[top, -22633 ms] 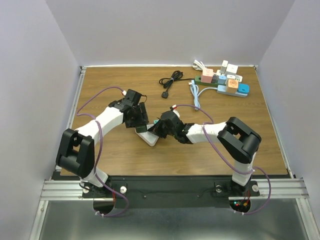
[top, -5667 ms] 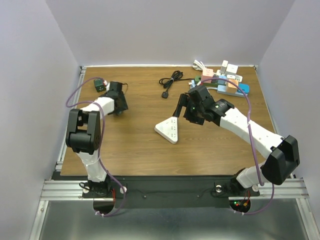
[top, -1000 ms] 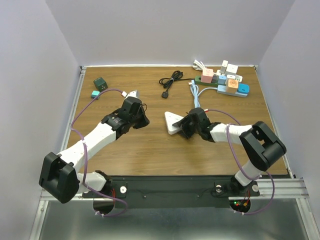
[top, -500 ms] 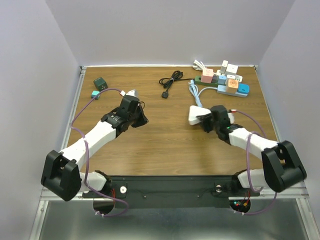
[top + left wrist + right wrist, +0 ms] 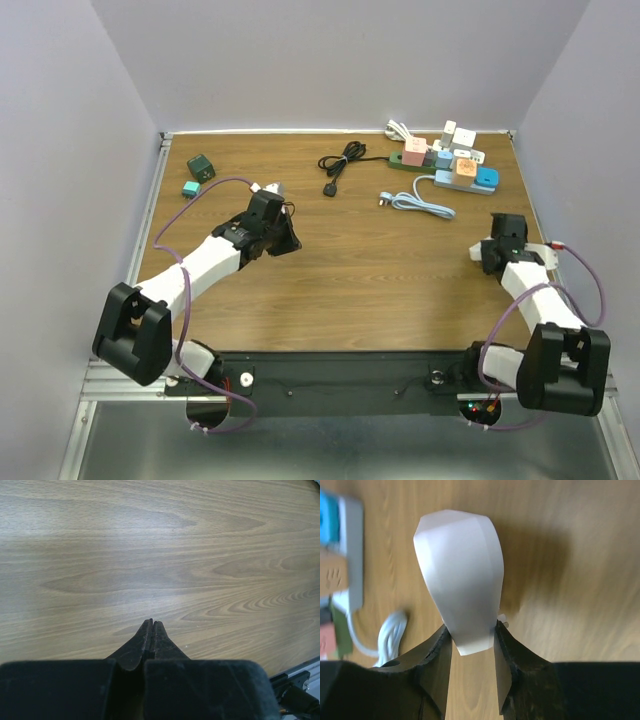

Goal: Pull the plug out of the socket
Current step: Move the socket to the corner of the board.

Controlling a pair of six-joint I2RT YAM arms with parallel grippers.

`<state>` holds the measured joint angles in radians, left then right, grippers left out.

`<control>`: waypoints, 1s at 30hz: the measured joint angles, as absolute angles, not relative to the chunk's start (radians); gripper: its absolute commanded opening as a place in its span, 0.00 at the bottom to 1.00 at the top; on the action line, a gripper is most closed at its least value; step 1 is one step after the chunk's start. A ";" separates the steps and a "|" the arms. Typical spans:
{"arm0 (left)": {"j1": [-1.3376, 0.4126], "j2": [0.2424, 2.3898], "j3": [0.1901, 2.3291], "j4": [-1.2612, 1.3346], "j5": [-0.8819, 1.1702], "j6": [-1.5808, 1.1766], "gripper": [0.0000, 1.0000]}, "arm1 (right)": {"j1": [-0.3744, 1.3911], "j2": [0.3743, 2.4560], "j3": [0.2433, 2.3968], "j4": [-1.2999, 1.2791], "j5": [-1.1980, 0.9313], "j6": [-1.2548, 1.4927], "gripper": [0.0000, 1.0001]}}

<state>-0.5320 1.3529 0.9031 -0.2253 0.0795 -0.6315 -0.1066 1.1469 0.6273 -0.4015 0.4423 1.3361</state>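
The white wedge-shaped socket (image 5: 460,575) sits between the fingers of my right gripper (image 5: 471,630), which is shut on its narrow end and holds it above the wood. In the top view that gripper (image 5: 486,251) is near the right edge of the table. A dark green plug (image 5: 201,167) lies at the far left with a small teal piece (image 5: 190,188) beside it, both apart from the socket. My left gripper (image 5: 291,243) hovers left of centre, shut, with its fingertips (image 5: 151,623) pressed together on nothing.
Power strips with coloured adapters (image 5: 452,162) lie at the back right and show at the left edge of the right wrist view (image 5: 342,540). A coiled black cable (image 5: 342,160) lies to the left of them and a light blue cable (image 5: 416,203) in front of them.
My right arm has swung from the table's middle to its right edge, carrying the white socket. The left arm has barely shifted and is now shut.
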 measured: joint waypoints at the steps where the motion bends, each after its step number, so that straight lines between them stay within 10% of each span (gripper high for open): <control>1: -0.532 1.353 0.903 -0.225 0.081 -0.630 0.00 | -0.140 1.150 0.630 -0.408 0.451 1.325 0.00; 4: -0.528 1.353 0.903 -0.219 0.086 -0.625 0.00 | -0.208 1.183 0.653 -0.429 0.480 1.285 0.02; 11: -0.514 1.353 0.901 -0.208 0.102 -0.617 0.00 | -0.246 1.272 0.701 -0.455 0.515 1.205 0.69; 17: -0.503 1.353 0.896 -0.197 0.113 -0.614 0.00 | -0.258 1.290 0.704 -0.539 0.448 1.128 0.93; 30: -0.502 1.356 0.896 -0.190 0.137 -0.612 0.00 | -0.261 1.134 0.852 -0.670 0.131 0.882 0.95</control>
